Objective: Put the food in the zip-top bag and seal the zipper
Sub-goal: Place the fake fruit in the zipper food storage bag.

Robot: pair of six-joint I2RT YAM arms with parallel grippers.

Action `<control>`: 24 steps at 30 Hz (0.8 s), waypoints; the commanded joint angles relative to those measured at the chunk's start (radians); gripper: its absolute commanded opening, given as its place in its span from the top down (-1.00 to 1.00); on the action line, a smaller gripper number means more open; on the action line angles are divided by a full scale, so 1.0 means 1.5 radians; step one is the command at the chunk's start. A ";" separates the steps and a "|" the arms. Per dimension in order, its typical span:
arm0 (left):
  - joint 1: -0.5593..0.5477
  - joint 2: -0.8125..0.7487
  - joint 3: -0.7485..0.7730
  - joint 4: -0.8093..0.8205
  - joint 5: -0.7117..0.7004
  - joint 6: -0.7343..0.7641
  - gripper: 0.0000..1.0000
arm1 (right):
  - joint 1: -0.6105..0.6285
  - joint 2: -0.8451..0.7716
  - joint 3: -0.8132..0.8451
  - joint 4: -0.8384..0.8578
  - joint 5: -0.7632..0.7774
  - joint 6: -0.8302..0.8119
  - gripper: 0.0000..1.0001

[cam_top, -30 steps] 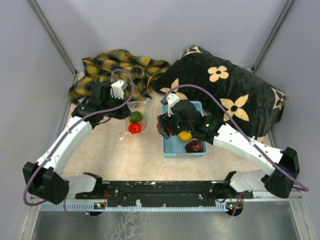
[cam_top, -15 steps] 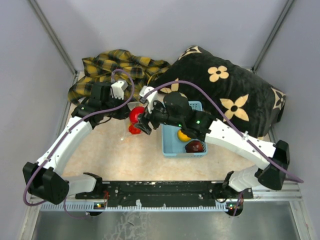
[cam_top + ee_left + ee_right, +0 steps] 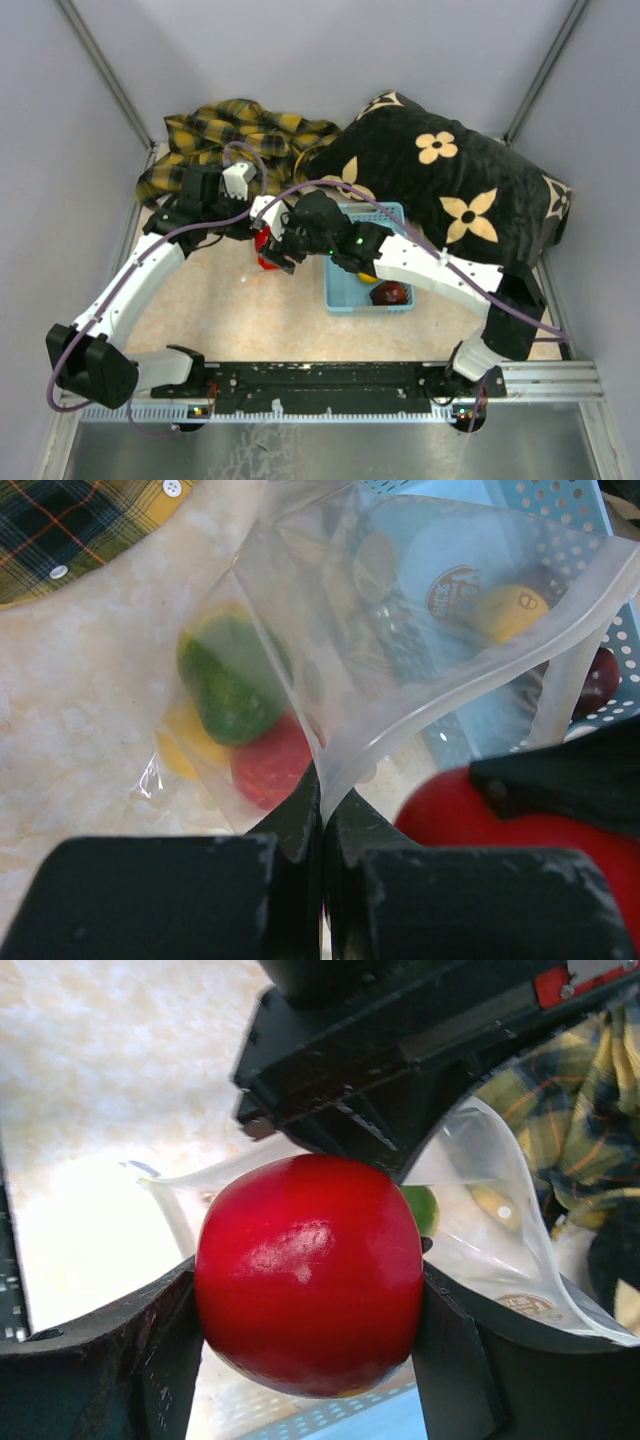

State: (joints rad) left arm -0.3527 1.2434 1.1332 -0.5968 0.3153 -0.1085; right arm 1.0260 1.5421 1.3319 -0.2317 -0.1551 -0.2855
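Basket [image 3: 343, 292] sat near right. R gripper [image 3: 300, 1355], jaws wide, clasped red fruit [image 3: 308, 1250] at zip-top bag [image 3: 400, 630] mouth, centre. L gripper [image 3: 322, 802] pinched bag rim, farther left. Best: drop fruit only once past rim, w/o snagging.

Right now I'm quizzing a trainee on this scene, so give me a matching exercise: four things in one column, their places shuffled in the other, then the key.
Things
1. big red fruit
2. green fruit
3. dark maroon fruit
4. zip-top bag

Places
A. in the light-blue basket
B. pinched at its mouth edge by the shut left gripper
C. held in the right gripper
D. inside the zip-top bag

Pairs: 1-C, 2-D, 3-A, 4-B
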 commanded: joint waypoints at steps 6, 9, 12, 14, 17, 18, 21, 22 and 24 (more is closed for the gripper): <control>0.000 -0.018 -0.007 0.025 0.034 0.002 1.00 | 0.005 0.052 0.027 0.067 0.224 -0.081 -0.23; 0.000 -0.019 -0.007 0.026 0.037 0.001 1.00 | 0.005 0.066 0.032 0.074 0.242 -0.090 -0.28; 0.000 -0.019 -0.007 0.027 0.041 0.001 1.00 | 0.004 0.065 0.015 0.104 0.258 -0.089 -0.43; 0.000 -0.018 -0.008 0.027 0.042 0.000 1.00 | 0.005 0.056 -0.003 0.135 0.262 -0.088 -0.55; 0.000 -0.018 -0.008 0.028 0.045 -0.001 1.00 | 0.005 0.037 -0.034 0.173 0.254 -0.086 -0.75; 0.000 -0.018 -0.008 0.028 0.044 -0.001 1.00 | 0.004 0.033 -0.038 0.179 0.250 -0.085 -0.77; 0.000 -0.018 -0.009 0.029 0.044 -0.002 1.00 | 0.004 0.028 -0.038 0.179 0.244 -0.082 -0.81; 0.000 -0.018 -0.009 0.029 0.043 -0.004 1.00 | 0.004 0.027 -0.037 0.176 0.245 -0.081 -0.81; 0.000 -0.017 -0.009 0.030 0.041 -0.004 1.00 | 0.004 0.019 -0.039 0.170 0.244 -0.072 -0.81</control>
State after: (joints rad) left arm -0.3470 1.2430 1.1225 -0.5827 0.3477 -0.1139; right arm 1.0298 1.6238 1.2705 -0.0277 0.1879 -0.4042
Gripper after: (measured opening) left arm 0.006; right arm 0.904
